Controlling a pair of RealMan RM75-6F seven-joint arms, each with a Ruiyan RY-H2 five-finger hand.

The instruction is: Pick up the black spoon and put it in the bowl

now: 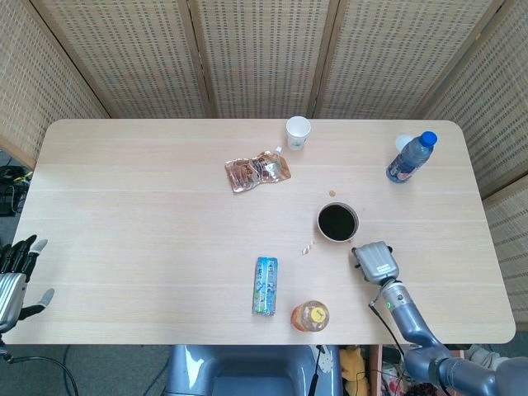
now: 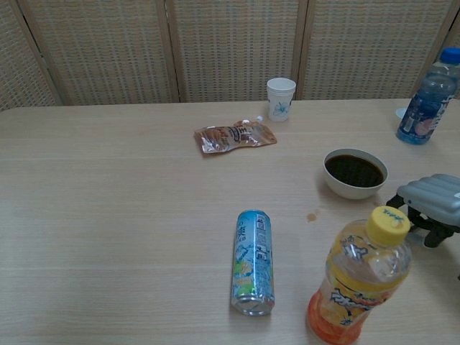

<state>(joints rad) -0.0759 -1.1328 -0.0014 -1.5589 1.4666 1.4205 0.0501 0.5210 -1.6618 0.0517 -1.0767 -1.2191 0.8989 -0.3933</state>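
The bowl (image 1: 337, 222) sits on the tabletop (image 1: 148, 190) toward the right side, white outside with a dark inside, and in the chest view it shows just behind and left of the right hand (image 2: 434, 203). The black spoon cannot be made out in either view; whether it lies in the dark of the bowl or is hidden under the hand cannot be told. The right hand (image 1: 377, 261) rests low over the tabletop just beside the bowl on the near right, back uppermost, its dark fingers (image 2: 430, 234) curled under toward the wood; whether they have anything in them cannot be told. The left hand (image 1: 16, 276) hangs off the left edge of the tabletop, well apart from everything on it, its fingers (image 1: 23, 247) spread and holding nothing. A drink can (image 1: 265, 285) lies on its side near the front edge, with an orange juice bottle (image 1: 309, 316) standing just to its right. A crumpled snack pouch (image 1: 257, 171) lies near the middle, a paper cup (image 1: 298, 132) stands behind it, and a water bottle (image 1: 410, 157) with a blue cap stands at the far right.
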